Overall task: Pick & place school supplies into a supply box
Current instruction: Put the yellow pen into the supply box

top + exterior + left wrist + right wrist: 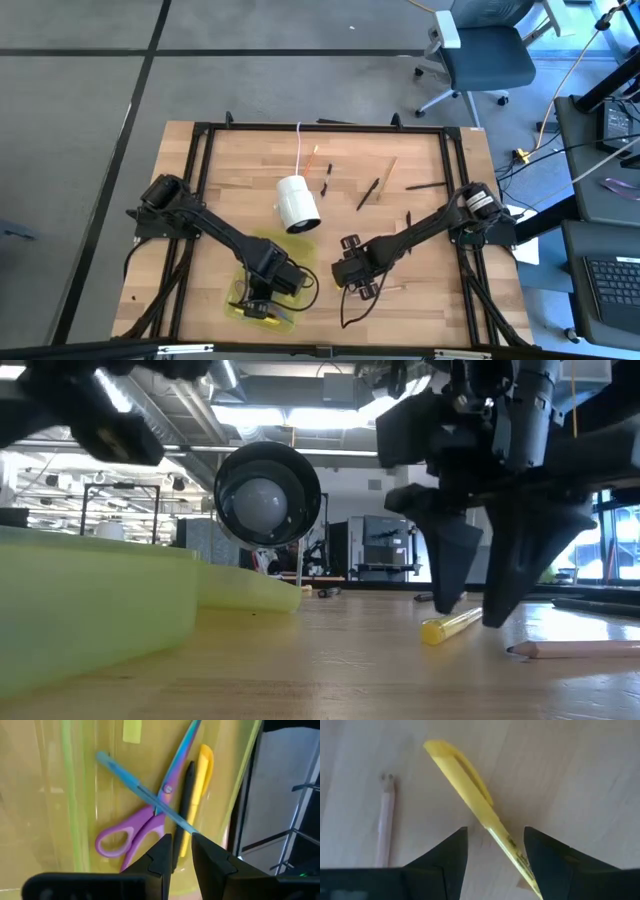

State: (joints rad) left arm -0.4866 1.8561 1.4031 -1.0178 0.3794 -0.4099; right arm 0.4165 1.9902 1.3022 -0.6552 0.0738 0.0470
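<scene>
On the left we find the flat translucent yellow-green plastic supply box (262, 309) at the table's near edge, and the left gripper (181, 851) hangs directly over it, its two dark fingers parted only by a narrow gap and gripping nothing. Inside the box we see the purple-handled scissors (145, 810) with blue blades lying closed, and just beside them a black pen (185, 800) and a yellow pen with a clip (200, 785) (the two lie side by side, touching the scissors' blade). Moving toward the middle, we meet the white cylinder on a cord (297, 202) raised above the wooden table (420, 160), with several thin dark pens (368, 193) scattered behind it. Further right, the right gripper (495, 851) is lowered to the tabletop with its fingers standing moderately apart, straddling a yellow highlighter-like pen (475, 795) that lies flat on the wood, not yet clamped. A wood-coloured pencil (385, 820) lies near it, apart from the fingers.
</scene>
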